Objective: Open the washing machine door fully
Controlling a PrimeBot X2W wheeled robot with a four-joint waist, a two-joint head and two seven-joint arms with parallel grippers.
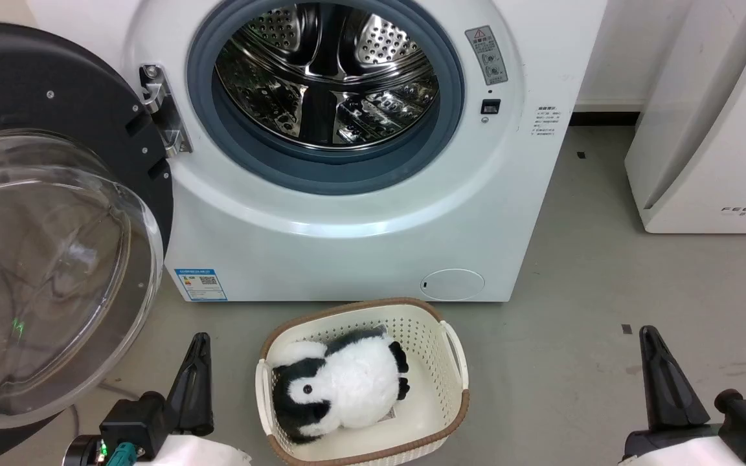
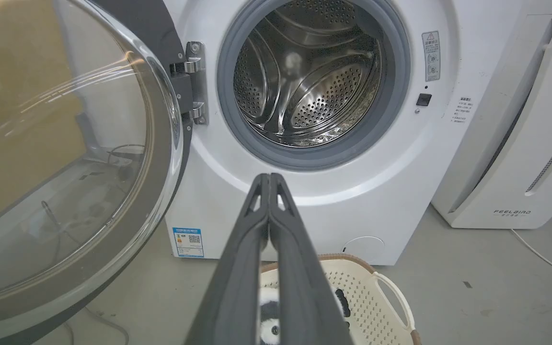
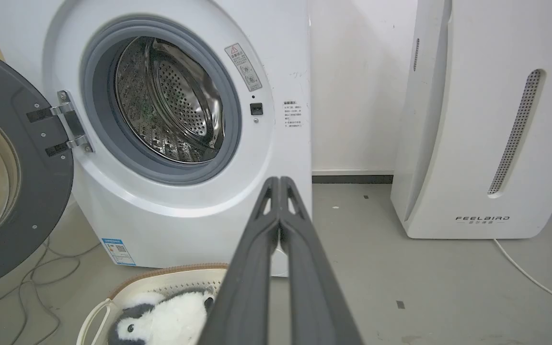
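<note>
Down at the near edge of the head view, the left gripper (image 1: 199, 343) and the right gripper (image 1: 651, 340) point up and away from the robot, well apart, each with its two dark fingers pressed together and holding nothing. The washing machine door (image 1: 49, 246) stands open at the left on its hinge (image 1: 162, 110), its glass bowl bulging toward the camera, clear of the steel drum (image 1: 327, 71). Between the grippers, just in front of the washing machine (image 1: 347, 239), sits a cream basket (image 1: 457, 362) with a black-and-white plush toy (image 1: 340, 388) in it.

From the left wrist, the closed left gripper (image 2: 270, 179) aims at the machine's front below the drum opening, touching nothing; the door (image 2: 65, 158) is at the left and the basket (image 2: 381, 287) lies below the fingers.

From the right wrist, the closed right gripper (image 3: 280, 182) points at the machine's lower right corner. The door (image 3: 27, 167) hangs at the far left, cables (image 3: 27, 282) trail on the floor beneath it, and a white appliance (image 3: 472, 120) stands at the right.
</note>
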